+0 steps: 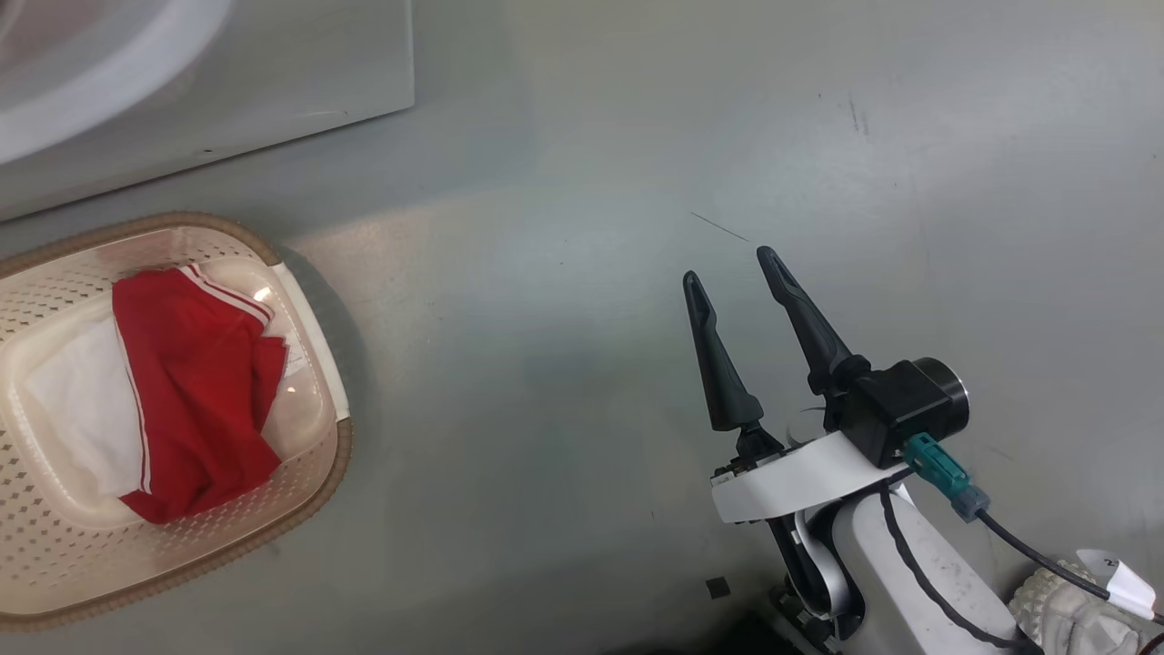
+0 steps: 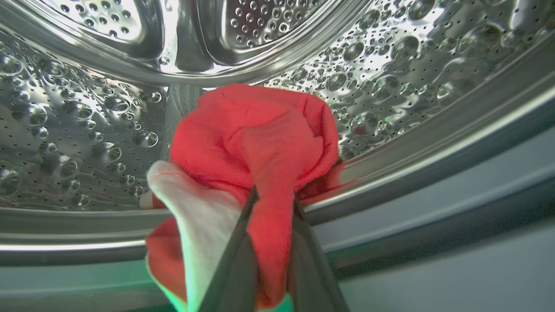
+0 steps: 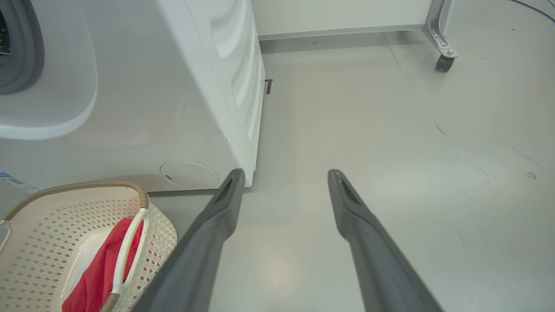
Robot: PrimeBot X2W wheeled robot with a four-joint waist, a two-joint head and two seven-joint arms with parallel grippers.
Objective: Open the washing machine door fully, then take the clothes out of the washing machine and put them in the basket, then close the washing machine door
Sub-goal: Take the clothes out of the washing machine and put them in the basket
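Observation:
In the left wrist view my left gripper (image 2: 273,195) is shut on a red garment with white trim (image 2: 256,134), held at the lip of the washing machine's steel drum (image 2: 86,130). Another red and white garment (image 1: 191,382) lies in the cream basket (image 1: 309,491) on the floor at the left of the head view; the basket (image 3: 52,221) and its red garment (image 3: 93,277) also show at the lower left of the right wrist view. My right gripper (image 1: 732,268) stands open over bare floor, right of the basket. The washing machine (image 3: 173,99) rises behind the basket. The door is out of view.
Grey floor (image 1: 591,273) spreads between the basket and my right arm. A caster wheel on a metal leg (image 3: 443,63) stands at the far right of the right wrist view, before a pale wall panel.

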